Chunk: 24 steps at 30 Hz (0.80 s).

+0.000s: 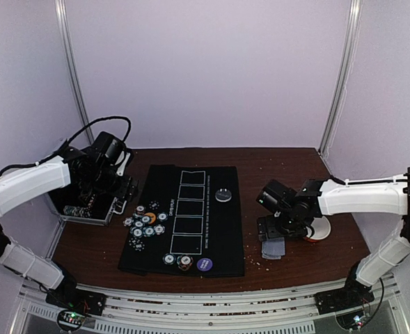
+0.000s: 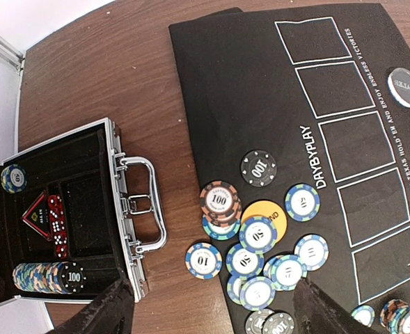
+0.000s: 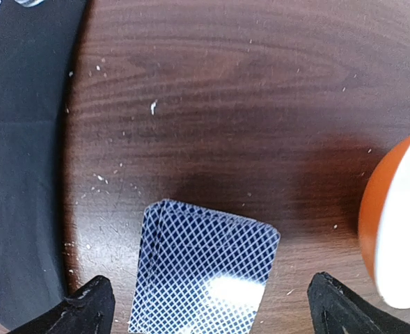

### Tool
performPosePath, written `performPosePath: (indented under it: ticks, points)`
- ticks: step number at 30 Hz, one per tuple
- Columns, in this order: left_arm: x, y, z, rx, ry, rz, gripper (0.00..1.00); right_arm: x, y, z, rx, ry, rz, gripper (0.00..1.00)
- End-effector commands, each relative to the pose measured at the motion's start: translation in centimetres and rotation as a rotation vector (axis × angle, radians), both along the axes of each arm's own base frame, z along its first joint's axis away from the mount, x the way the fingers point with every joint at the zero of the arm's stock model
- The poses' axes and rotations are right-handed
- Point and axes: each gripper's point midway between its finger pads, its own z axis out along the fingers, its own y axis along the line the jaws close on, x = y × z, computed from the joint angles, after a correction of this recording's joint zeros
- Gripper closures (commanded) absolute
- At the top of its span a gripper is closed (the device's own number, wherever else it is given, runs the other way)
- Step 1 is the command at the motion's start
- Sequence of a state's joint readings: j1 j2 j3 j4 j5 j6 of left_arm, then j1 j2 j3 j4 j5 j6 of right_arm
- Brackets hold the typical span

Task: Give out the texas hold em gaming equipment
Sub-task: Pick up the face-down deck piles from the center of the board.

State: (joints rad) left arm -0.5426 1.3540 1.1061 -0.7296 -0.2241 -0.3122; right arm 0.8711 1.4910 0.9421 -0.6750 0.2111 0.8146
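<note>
- The left gripper (image 2: 211,299) hangs with its fingers spread wide, gripping nothing, over the heap of poker chips (image 2: 260,257) at the left edge of the black mat (image 2: 246,90).
- The chips overlap and lean on each other. Closing on one could drag its neighbours along or push them off the mat onto the table (image 2: 121,83).
- The short stack (image 2: 219,202) topped by a brown chip looks easy to topple if a finger brushes it.
- The right gripper (image 3: 211,285) is also spread wide and empty. It straddles the deck of cards (image 3: 205,271), which lies face down on bare wood just right of the mat.
- The deck is slightly fanned, so a pinch may lift several cards at once or scatter them.
- The orange bowl (image 3: 392,223) sits near the right finger, and a sideways sweep could knock it.
- The deck's near end is cut off by the frame, and from above the gripper covers part of it, so the card count cannot be told.
- The open case (image 2: 86,209) is dark inside and partly out of frame. A row of chips (image 2: 48,277) and red dice (image 2: 55,223) show, little else.
- The purple disc (image 1: 205,264) is only a sliver in the wrist views.
- The silver disc (image 2: 405,86) lies well apart from the heap.
- Whether either gripper's fingertips touch the surface cannot be told.
</note>
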Motion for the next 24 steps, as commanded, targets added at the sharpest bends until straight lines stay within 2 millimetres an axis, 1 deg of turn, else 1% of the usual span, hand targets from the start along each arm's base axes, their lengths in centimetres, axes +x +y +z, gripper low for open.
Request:
performPosePath:
  ticks: [1,8,16,18,22,24]
  points:
    - [0.6,-0.2,-0.4,0.002,-0.015,-0.013,0.18,-0.5,0.4,-0.5,0.043,0.004,-0.04,0.0]
    - [0.6,-0.3,-0.8,0.004,-0.006,-0.02,0.18,-1.6,1.0,-2.6,0.096,0.05,-0.043,0.0]
    - [0.6,-0.3,-1.2,0.008,-0.001,-0.022,0.18,-2.2,0.8,-4.7,0.063,0.095,-0.032,0.0]
    - [0.6,-0.3,-1.2,0.01,-0.001,-0.023,0.18,-2.4,0.8,-5.0,0.055,0.104,-0.027,0.04]
    - [0.7,-0.3,-1.2,0.013,-0.002,-0.023,0.18,-2.8,0.9,-5.7,0.032,0.131,-0.006,0.17]
    - [0.8,-0.3,-1.3,0.013,-0.002,-0.023,0.18,-3.1,0.9,-6.2,0.013,0.146,0.004,0.2]
